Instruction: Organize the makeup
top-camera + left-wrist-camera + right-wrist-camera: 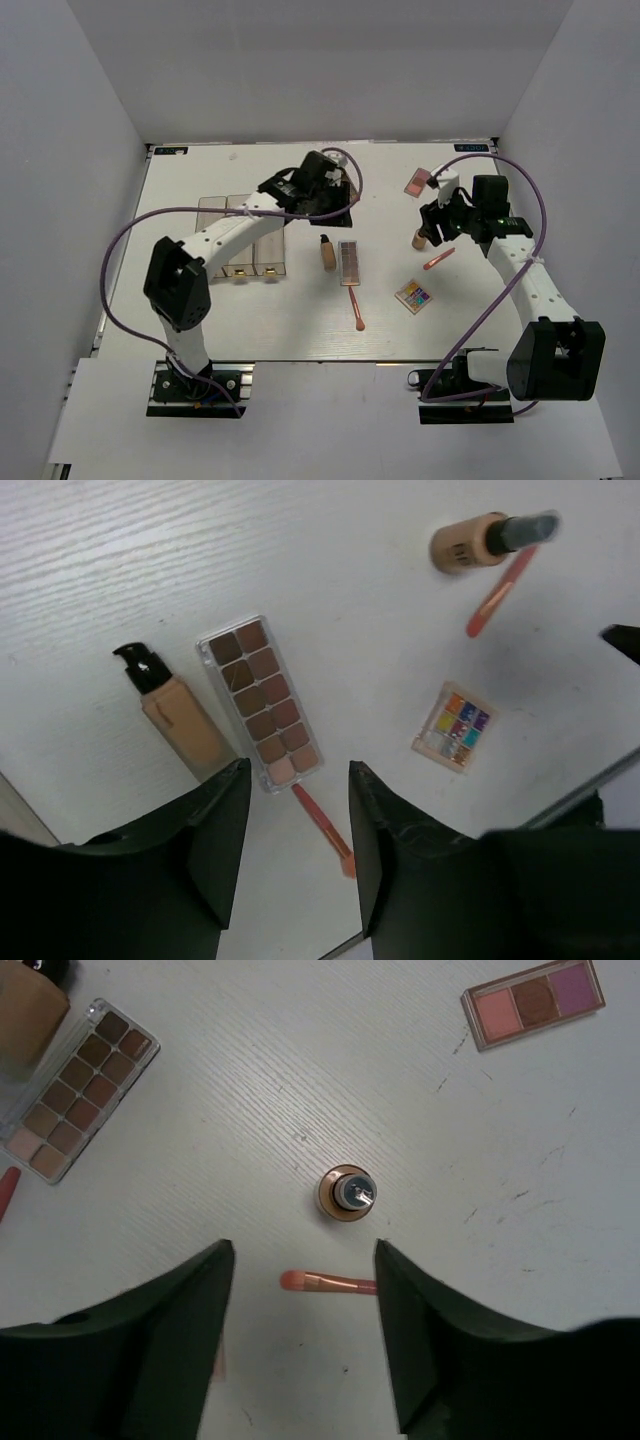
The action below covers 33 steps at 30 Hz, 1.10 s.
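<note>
Okay, the makeup first: it lies scattered over the middle and right of the table (270, 325). One beige foundation bottle (328, 250) lies on its side near the centre, its black pump end toward the far side. The brown eyeshadow palette (348, 262) sits just beside it on the right, lying the same way. From the palette's near end a coral applicator (356, 308) runs off toward the near edge.

Further right, the second bottle (420, 238) stands upright, and the wrist view looks straight down on its cap. The second applicator (438, 259) lies just beside it on the near side. Nearer still is the multicolour palette (413, 296), flat and turned at an angle. The mauve palette (417, 182) lies beyond the upright bottle, toward the far edge.

Now the arms. The left end effector (298, 850) hovers over the middle of the table with its fingers apart and nothing between them (the palette's near end and the first applicator show through the gap on the table below). The right end effector (305, 1340) hangs above the upright bottle's patch, fingers spread and gripping nothing. That bottle sits just beyond the gap, and the second applicator lies across it underneath.

Over on the left stands the clear organizer (245, 240), left of the lying bottle and partly under the left arm (230, 232).
</note>
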Tool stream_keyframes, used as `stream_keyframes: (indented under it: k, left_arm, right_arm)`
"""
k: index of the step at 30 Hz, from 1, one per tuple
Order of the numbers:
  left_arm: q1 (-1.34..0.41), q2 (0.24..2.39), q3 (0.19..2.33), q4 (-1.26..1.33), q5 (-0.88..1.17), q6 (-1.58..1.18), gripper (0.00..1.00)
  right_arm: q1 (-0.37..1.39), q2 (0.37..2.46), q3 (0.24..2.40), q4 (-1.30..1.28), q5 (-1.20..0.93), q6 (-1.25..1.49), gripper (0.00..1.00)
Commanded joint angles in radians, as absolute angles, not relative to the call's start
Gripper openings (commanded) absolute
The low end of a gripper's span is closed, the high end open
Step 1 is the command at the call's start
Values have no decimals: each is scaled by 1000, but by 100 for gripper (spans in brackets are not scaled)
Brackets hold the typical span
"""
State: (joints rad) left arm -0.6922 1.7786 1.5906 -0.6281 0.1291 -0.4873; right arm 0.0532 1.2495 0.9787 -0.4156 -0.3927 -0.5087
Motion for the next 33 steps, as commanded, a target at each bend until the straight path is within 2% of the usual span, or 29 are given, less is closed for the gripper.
stream_keyframes:
  k: [1,2,4,7,10,21,33]
  left_arm:
    - [-724,1815,1681,-801,-92,-563,53]
    - [-739,1842,1687,-814,-112,-574,52]
    - [-753,1870,1700,-845,-156,-587,57]
    - [-775,1916,1706,-882,-225,-597,70]
    - [-775,1951,1704,-896,-284,-611,75]
    - [-775,2066,1732,-858,-250,-624,74]
    - [-775,2123,1729,-857,-236,-653,61]
  right_arm:
    - [51,1216,974,-336,-348,-453,69]
    - [51,1216,976,-328,-335,-442,72]
    - [49,1216,979,-302,-308,-414,78]
    - [49,1223,983,-295,-310,-390,79]
    - [48,1223,982,-290,-318,-373,79]
    - [46,1195,948,-279,-296,-370,81]
    - [41,1189,931,-273,-293,-371,82]
